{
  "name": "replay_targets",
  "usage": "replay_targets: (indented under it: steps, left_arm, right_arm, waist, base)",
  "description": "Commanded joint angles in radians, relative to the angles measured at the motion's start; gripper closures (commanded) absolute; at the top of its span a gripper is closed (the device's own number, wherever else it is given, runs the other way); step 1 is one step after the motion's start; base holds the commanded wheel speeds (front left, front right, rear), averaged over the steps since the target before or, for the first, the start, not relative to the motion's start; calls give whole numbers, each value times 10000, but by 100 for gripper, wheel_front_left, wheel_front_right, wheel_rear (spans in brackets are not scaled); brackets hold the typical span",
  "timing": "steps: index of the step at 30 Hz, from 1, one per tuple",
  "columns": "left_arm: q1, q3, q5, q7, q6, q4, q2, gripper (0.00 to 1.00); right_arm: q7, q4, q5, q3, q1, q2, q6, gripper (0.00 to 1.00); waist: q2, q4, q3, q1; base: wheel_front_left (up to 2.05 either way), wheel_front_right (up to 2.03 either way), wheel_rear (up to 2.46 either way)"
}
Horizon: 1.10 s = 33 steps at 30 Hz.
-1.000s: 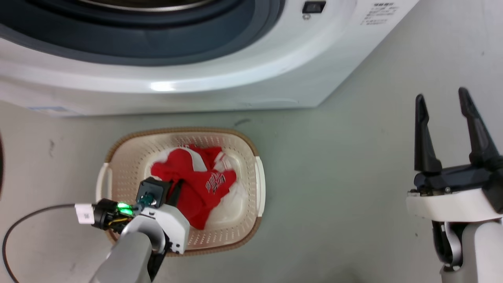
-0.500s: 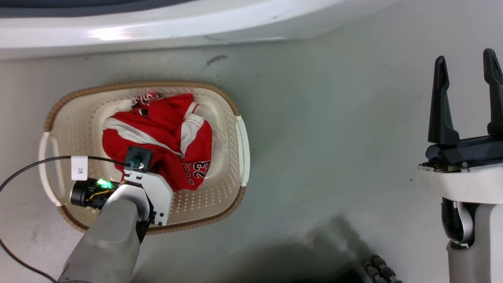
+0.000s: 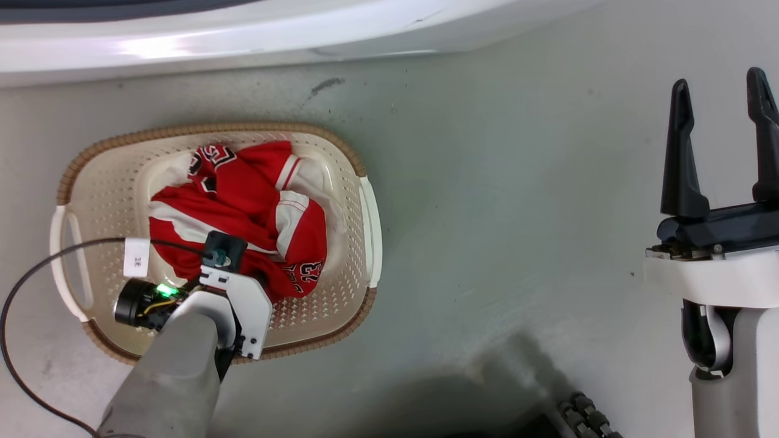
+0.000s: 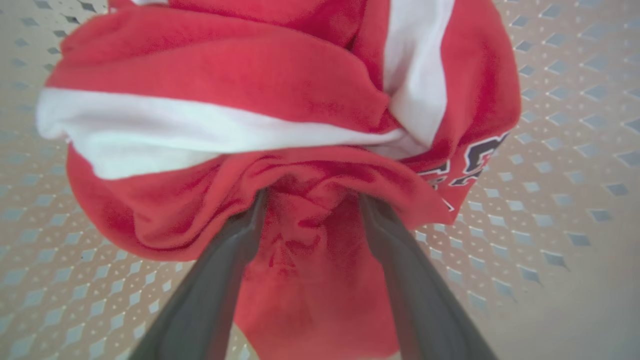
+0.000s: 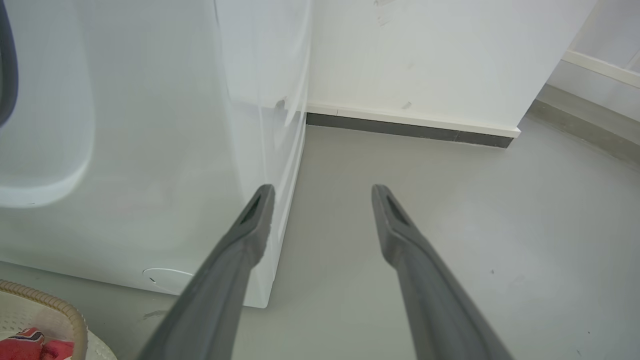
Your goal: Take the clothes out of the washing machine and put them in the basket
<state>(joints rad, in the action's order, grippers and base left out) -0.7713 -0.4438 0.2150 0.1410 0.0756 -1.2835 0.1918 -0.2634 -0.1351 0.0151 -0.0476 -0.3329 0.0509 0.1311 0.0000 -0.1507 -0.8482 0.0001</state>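
Red and white clothes (image 3: 243, 213) lie bunched in a heap inside the cream basket (image 3: 201, 129), which sits on the grey floor (image 3: 517, 213) just in front of the white washing machine (image 3: 243, 36). Seen from the head camera, the number 23 shows on a red fold near the basket's right wall.

The left arm reaches down into the basket from the lower left, its wrist over the near edge of the heap. A black cable (image 3: 36, 274) with a white tag (image 3: 136, 257) loops from the wrist, and a green light (image 3: 163, 289) glows there.

In the left wrist view, the left gripper (image 4: 312, 195) has its 2 dark fingers spread apart, with a red fold bunched between them and their tips hidden under the cloth. The basket's diamond-holed floor shows all around the bundle.

The right gripper (image 3: 718, 78) is held up at the right, well apart from the basket, its 2 fingers spread and holding nothing. Its own camera looks past the machine's corner (image 5: 150, 150) towards a white wall.
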Motion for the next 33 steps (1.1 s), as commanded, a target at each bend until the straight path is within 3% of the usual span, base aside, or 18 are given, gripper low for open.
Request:
replay_targets:
  steps: [1,14,22,33]
  left_arm:
    - [111,43,99,158,49,-18,-48,0]
    - [1089,243,522,1234,-113,341,-535,0]
    - [2475,876,518,1240,-660,2866,-424,0]
    - [4694,2496,36,1242,-1355,6404,-510,0]
  right_arm:
    - [-18,42,-52,17,-10,-14,-7,0]
    - [-19,521,-372,194,931,-12,-7,0]
    - [-18,672,-441,217,1508,-11,-7,0]
    - [-19,952,-488,217,2377,-12,-7,0]
  waist:
    - [0,76,342,-1]
    - [0,659,2639,-1]
    - [0,979,3923,-1]
    - [0,1268,5571,-1]
  base:
    - [0,0,0]
    - [0,0,0]
    - [0,0,0]
    - [0,0,0]
